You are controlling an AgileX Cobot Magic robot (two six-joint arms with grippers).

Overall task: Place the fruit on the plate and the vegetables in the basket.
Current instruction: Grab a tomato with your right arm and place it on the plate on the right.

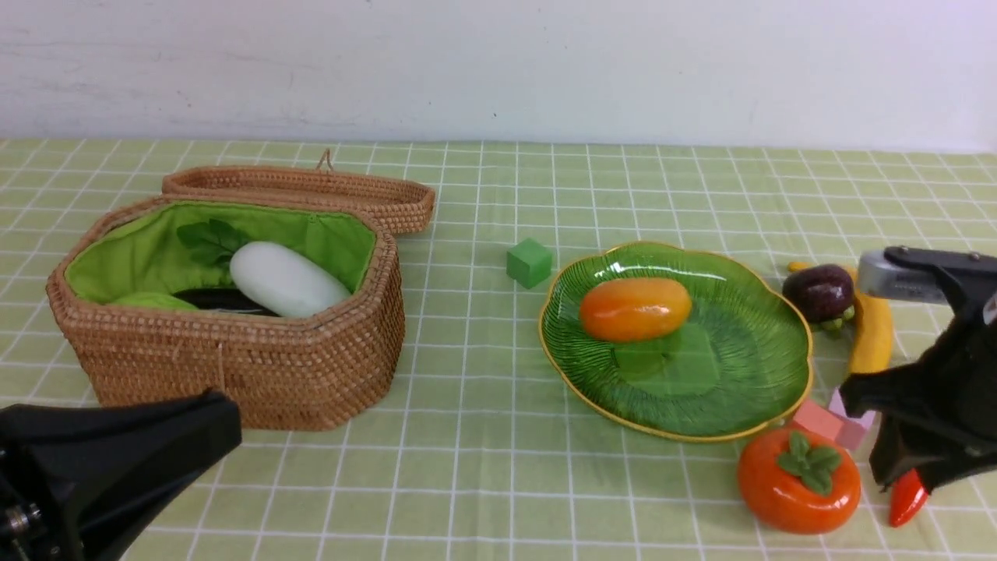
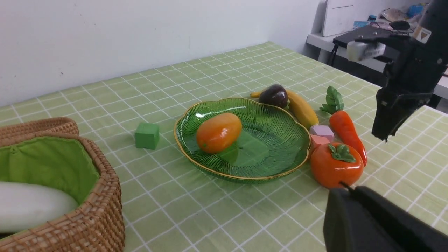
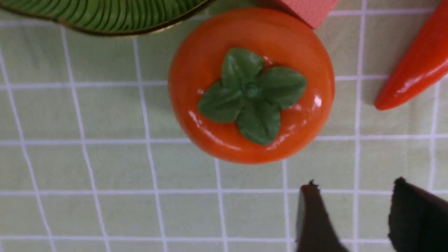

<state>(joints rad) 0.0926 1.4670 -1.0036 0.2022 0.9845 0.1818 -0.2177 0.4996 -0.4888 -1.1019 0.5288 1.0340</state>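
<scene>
The plate [image 1: 724, 389] holds the mango [image 1: 635, 308]. The mangosteen [image 1: 818, 292] and banana [image 1: 872, 331] lie behind its right edge. The persimmon [image 1: 798, 479] stands at its front right, beside the carrot [image 2: 346, 129]. The open basket [image 1: 234, 366] holds the radish [image 1: 284, 279], eggplant [image 1: 222, 300] and gourd [image 1: 152, 300]. My right gripper [image 3: 354, 185] is open and empty, hovering just to the right of the persimmon [image 3: 250, 84], above the carrot's tip [image 1: 907, 499]. My left gripper [image 2: 344, 189] is shut and empty, raised in front of the basket.
A green cube [image 1: 529, 262] sits between basket and plate. A pink cube [image 1: 818, 419] and a lilac cube [image 1: 849, 428] lie between the plate, persimmon and carrot. The basket lid [image 1: 311, 191] lies open behind it. A white wall runs along the table's far edge.
</scene>
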